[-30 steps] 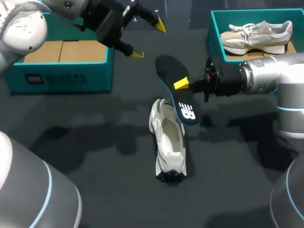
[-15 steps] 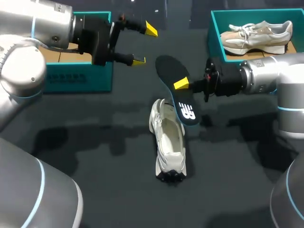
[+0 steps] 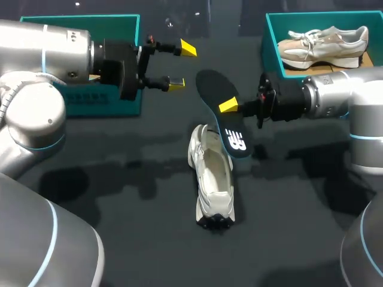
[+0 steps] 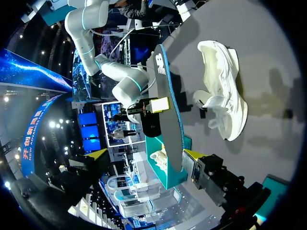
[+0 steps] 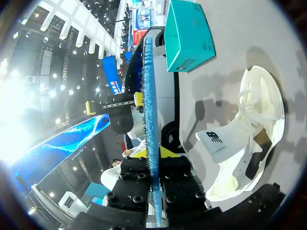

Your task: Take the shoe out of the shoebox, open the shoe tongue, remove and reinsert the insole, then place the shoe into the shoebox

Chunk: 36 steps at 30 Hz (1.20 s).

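Though near the insole (image 3: 222, 122), left jaws wide apart, empty; right jaws tight on its edge.

a dark charcoal table (image 3: 119, 203) fills the head view, matte and plain. soft, blurred shadows (image 3: 149, 173) lie across its middle, and the light falls from above without hard edges. in the left wrist view the table (image 4: 268, 57) looks a lighter grey with faint shadow patches. in the right wrist view it (image 5: 240, 28) is pale grey with clear shadow patches.
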### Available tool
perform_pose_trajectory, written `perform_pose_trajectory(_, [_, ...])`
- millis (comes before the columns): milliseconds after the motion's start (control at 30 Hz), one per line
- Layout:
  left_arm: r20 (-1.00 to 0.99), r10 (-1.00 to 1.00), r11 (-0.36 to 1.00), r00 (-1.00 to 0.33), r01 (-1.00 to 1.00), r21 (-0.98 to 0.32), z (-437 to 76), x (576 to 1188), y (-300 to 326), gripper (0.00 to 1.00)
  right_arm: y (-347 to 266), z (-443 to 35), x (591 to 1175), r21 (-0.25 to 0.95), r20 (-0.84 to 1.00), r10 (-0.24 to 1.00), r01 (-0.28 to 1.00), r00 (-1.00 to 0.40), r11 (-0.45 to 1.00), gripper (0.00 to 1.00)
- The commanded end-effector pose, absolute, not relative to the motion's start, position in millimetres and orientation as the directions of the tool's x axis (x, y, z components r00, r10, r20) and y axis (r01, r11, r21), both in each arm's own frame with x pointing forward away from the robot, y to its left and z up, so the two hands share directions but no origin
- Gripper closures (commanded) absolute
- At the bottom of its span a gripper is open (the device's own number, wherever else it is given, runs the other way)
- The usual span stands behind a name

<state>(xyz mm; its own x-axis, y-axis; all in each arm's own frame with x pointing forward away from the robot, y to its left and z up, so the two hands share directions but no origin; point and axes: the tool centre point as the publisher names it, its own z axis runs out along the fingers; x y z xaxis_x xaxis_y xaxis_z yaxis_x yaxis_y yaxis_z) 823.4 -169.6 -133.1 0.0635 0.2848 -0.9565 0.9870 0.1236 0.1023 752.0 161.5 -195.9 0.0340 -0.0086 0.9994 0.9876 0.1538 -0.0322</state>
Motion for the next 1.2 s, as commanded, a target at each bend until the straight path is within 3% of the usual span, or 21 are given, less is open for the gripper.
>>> perform_pose_trajectory(33, [-0.954,0.294,0.138,0.048,0.986,0.092,-142.1,818.2,-169.0,0.0,159.9,-192.1,750.7,-0.033,0.999,-0.001,0.996,0.033,0.084,1.0])
perform_pose_trajectory(533, [-0.979,0.202,0.146,-0.039,0.989,-0.01,-190.3,809.3,-184.7,0.0,175.6,-180.6,753.5,-0.051,0.999,0.004,0.998,0.051,0.022,1.0])
perform_pose_trajectory(867, [-0.987,0.156,0.13,-0.044,0.991,-0.023,-188.7,803.6,-194.8,0.27,184.0,-180.4,751.8,-0.061,0.998,-0.012,0.998,0.061,0.017,1.0])
perform_pose_trajectory(967, [-0.988,0.147,0.127,-0.043,0.992,-0.024,-188.9,802.9,-197.6,0.29,187.4,-181.1,751.8,-0.059,0.998,-0.019,0.998,0.059,0.016,1.0])
perform_pose_trajectory(1100, [-0.99,0.135,0.129,-0.042,0.991,-0.025,-189.3,804.8,-202.2,0.44,192.9,-180.0,751.6,-0.057,0.998,-0.02,0.998,0.057,0.016,1.0])
perform_pose_trajectory(1133, [-0.99,0.133,0.126,-0.041,0.992,-0.025,-189.5,805.0,-203.5,0.53,194.2,-179.8,751.6,-0.057,0.998,-0.02,0.998,0.057,0.014,1.0])
perform_pose_trajectory(1200, [-0.991,0.129,0.124,-0.042,0.992,-0.026,-189.7,805.6,-205.1,0.53,196.3,-179.5,751.2,-0.056,0.998,-0.021,0.998,0.056,0.014,1.0])
